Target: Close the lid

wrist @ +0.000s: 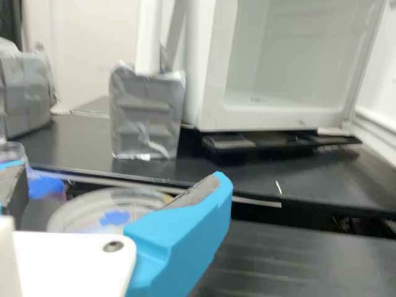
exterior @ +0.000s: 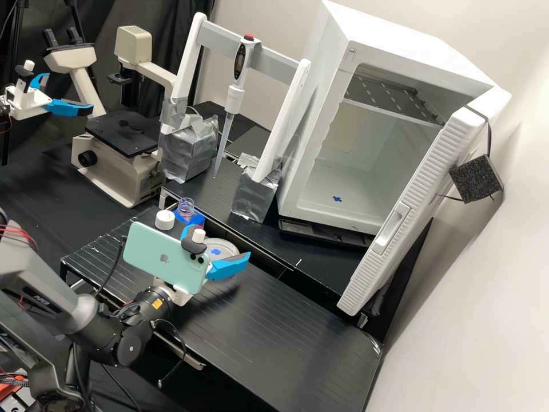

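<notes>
The jaws [exterior: 218, 241] stand spread and empty. To their left, the white cap [exterior: 164, 220] sits off the open bottle [exterior: 186, 208]; gripping, seating and tightening it apparently all remain.

From high, looking forward and down; from the wrist, facing closely across the surface [exterior: 257, 326]; sharing the cabinet [exterior: 394, 34].

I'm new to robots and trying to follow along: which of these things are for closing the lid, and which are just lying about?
Probably for the job:
- gripper
- open bottle
- white cap
- perhaps the round dish

Seemingly just about:
- microscope
- pipette
- white cabinet, door wide open
</notes>
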Motion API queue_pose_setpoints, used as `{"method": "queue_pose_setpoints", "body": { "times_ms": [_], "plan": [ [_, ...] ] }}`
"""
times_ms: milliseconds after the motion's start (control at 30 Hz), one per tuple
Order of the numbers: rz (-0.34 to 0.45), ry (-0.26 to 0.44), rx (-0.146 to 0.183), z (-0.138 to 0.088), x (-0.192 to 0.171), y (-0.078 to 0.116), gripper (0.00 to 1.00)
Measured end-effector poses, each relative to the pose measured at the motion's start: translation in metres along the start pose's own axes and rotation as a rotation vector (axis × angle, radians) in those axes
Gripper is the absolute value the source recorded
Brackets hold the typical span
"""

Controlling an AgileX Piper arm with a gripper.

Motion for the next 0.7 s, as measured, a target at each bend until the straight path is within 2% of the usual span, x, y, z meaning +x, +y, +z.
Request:
{"method": "queue_pose_setpoints", "body": {
  "times_ms": [67, 233, 333, 433, 500, 567, 700],
  "plan": [
    [0.015, 0.020, 0.000, -0.006, -0.002, 0.002, 1.00],
    [0.030, 0.098, -0.024, -0.022, -0.005, 0.002, 1.00],
    [0.043, 0.143, 0.009, -0.028, -0.001, 0.001, 1.00],
    [0.111, 0.190, 0.047, -0.036, 0.007, 0.001, 1.00],
    [0.210, 0.170, 0.062, -0.038, 0.013, 0.003, 1.00],
    [0.250, 0.159, 0.076, -0.040, 0.017, 0.000, 1.00],
    [0.247, 0.099, 0.087, -0.035, 0.023, -0.006, 1.00]
  ]
}}
